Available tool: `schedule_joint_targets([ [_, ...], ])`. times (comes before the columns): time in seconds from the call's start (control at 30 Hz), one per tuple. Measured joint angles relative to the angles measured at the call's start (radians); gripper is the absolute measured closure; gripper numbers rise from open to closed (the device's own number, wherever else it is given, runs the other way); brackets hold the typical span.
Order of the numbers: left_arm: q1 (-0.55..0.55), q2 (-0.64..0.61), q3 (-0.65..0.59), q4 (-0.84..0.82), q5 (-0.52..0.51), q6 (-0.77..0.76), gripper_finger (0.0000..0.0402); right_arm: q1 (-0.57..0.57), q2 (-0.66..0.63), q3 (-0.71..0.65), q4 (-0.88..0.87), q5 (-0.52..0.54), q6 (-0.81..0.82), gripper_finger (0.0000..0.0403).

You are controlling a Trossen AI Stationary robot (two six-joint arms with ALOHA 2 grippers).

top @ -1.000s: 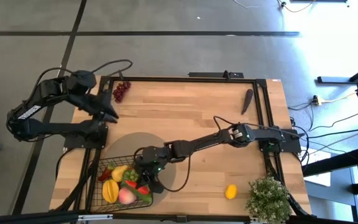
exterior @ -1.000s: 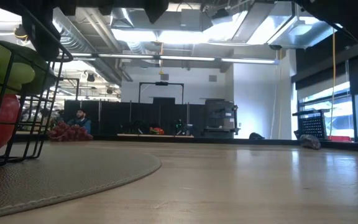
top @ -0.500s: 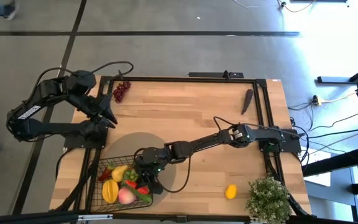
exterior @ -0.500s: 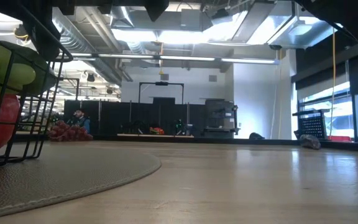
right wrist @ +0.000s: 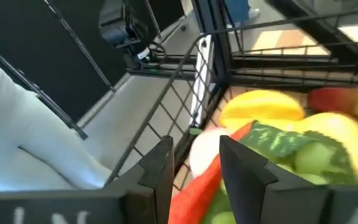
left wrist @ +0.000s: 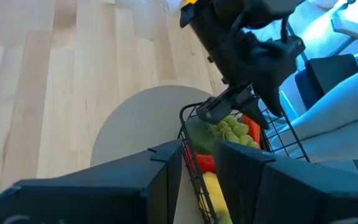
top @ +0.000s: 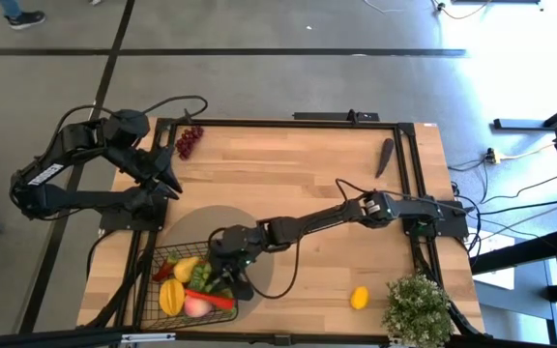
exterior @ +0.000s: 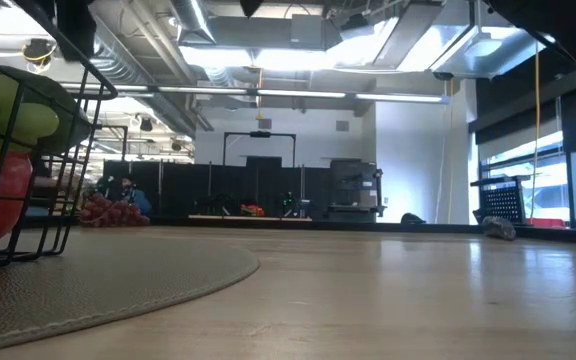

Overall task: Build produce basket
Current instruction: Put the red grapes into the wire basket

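Since a second ago, your right hand (top: 222, 283) has parted its fingers over the basket (top: 153, 295), and a red chili (top: 209, 299) now lies across the produce (top: 184, 290), long axis along the basket's near side. You can see nothing gripped. Your left hand (top: 169, 181) waits half-open beyond the round mat (top: 269, 275). Farther out on the surface (top: 288, 174) lie red grapes (top: 189, 141), an eggplant (top: 385, 155), a lemon (top: 359, 297) and a potted plant (top: 417, 304).
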Motion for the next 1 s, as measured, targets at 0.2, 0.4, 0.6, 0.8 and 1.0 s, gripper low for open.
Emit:
schedule_joint_targets([
  [0.2, 0.0, -0.005, 0.0, 0.0, -0.001, 0.0, 0.0318, -0.005, -0.018, 0.109, -0.194, 0.123, -0.127, 0.0284],
  [0.4, 0.0, -0.007, 0.0, -0.003, -0.037, -0.031, 0.0318, -0.023, -0.106, 0.124, -0.357, 0.349, -0.151, 0.0283],
  [0.6, 0.0, -0.023, 0.0, -0.009, -0.058, 0.004, 0.0318, -0.059, -0.199, 0.124, -0.522, 0.542, -0.099, 0.0283],
  [0.8, -0.001, -0.051, 0.0, -0.01, -0.067, 0.054, 0.0318, -0.089, -0.311, 0.127, -0.594, 0.608, -0.061, 0.0283],
  [1.0, 0.0, -0.074, 0.001, -0.009, -0.114, 0.064, 0.0318, -0.115, -0.419, 0.127, -0.819, 0.846, 0.0, 0.0283],
])
